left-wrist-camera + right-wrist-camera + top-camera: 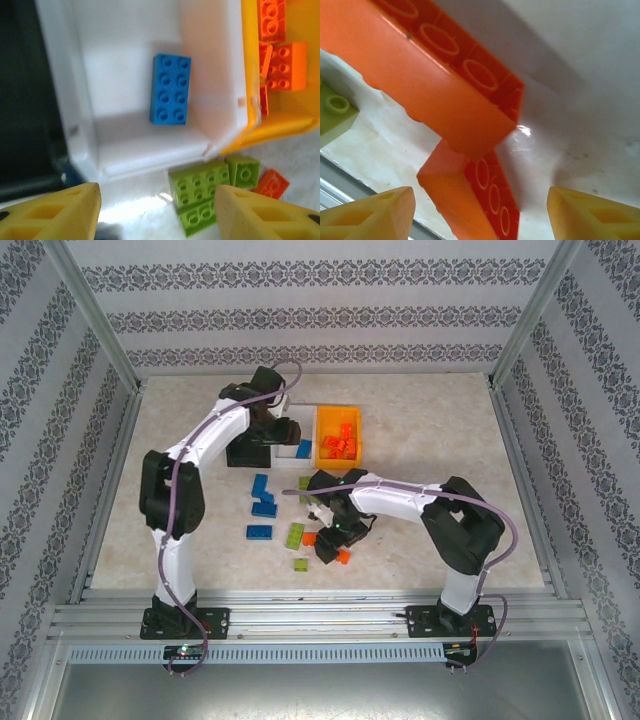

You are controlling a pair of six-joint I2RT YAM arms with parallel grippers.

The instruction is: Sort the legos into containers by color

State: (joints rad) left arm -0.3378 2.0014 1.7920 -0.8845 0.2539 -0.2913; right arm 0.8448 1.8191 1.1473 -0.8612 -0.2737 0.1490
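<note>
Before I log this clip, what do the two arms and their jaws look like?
Both the left arm and right arm have white links, bulky black joints and black bases. A greyish-purple cable loops along each. The jaws are yellow wedge-shaped tips with recessed pockets, seen in both wrist views.

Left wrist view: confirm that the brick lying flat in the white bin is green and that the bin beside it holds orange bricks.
Wrong on the colour. The left wrist view shows that the brick lying flat in the white bin is blue, not green. The orange bin beside it does hold orange bricks.
</note>
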